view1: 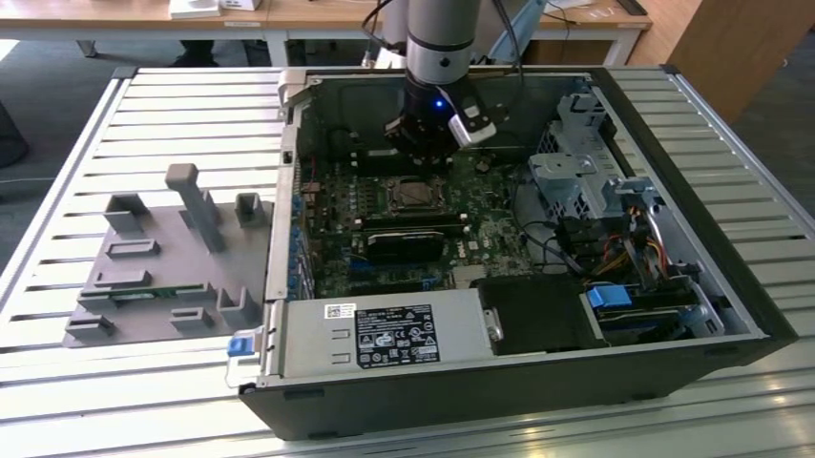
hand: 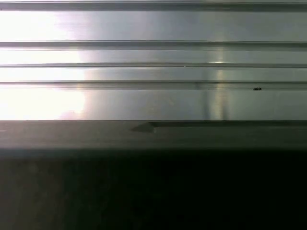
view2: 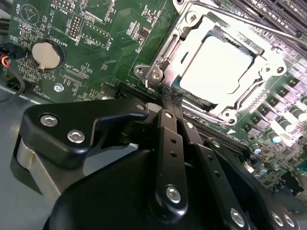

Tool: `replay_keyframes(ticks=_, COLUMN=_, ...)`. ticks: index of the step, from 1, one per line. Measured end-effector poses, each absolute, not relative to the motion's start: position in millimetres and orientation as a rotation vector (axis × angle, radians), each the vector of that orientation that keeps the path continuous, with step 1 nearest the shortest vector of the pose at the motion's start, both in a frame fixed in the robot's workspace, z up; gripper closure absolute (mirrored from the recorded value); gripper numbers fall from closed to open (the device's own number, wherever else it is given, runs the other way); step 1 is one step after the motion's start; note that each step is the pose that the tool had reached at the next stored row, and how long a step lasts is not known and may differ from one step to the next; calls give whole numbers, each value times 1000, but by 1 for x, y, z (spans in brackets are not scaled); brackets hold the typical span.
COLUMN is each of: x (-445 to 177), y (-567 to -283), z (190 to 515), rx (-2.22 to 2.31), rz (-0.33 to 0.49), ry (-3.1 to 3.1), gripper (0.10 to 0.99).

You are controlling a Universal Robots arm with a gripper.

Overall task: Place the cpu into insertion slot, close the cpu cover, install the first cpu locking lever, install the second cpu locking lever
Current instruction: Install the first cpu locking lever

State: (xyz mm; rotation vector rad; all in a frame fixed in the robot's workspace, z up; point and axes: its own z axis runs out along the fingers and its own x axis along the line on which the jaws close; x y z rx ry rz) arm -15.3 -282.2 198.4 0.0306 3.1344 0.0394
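Claw (view2: 165, 93): you see its black fingers (view2: 169, 139) pressed together with nothing between them, tips at the socket's corner.
Cpu (view2: 216, 64): just beyond the fingertips you find a small flat square chip, its pale top glaring bright, seated in the socket.
Cpu cover (view2: 261, 72): thin silver frame with a large square window, lying flat around the chip.
Motherboard (view2: 110, 48): green, under the claw; a round coin cell (view2: 47, 53) sits off to one side.
Computer case (view1: 713, 286): open, surrounding the arm on the slatted table (view1: 153, 105).
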Motion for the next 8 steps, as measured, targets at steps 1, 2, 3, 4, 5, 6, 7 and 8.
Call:
replay_keyframes(ticks=1, x=-15, y=-282, z=198, rx=31, rz=39, ry=3134, gripper=969)
replay_keyframes(ticks=2, x=-15, y=-282, z=197, rx=31, rz=39, ry=3134, gripper=969)
replay_keyframes(ticks=3, x=-15, y=-282, z=196, rx=31, rz=38, ry=3134, gripper=969)
replay_keyframes(ticks=4, x=-15, y=-282, z=196, rx=30, rz=37, ry=3135, gripper=969)
replay_keyframes(ticks=5, x=-15, y=-282, z=195, rx=31, rz=37, ry=3135, gripper=969)
replay_keyframes(ticks=6, x=-15, y=-281, z=195, rx=31, rz=37, ry=3135, gripper=969)
replay_keyframes(ticks=7, x=-15, y=-281, z=195, rx=31, rz=40, ry=3135, gripper=969)
replay_keyframes(ticks=8, x=-15, y=-281, z=195, rx=31, rz=43, ry=3134, gripper=969)
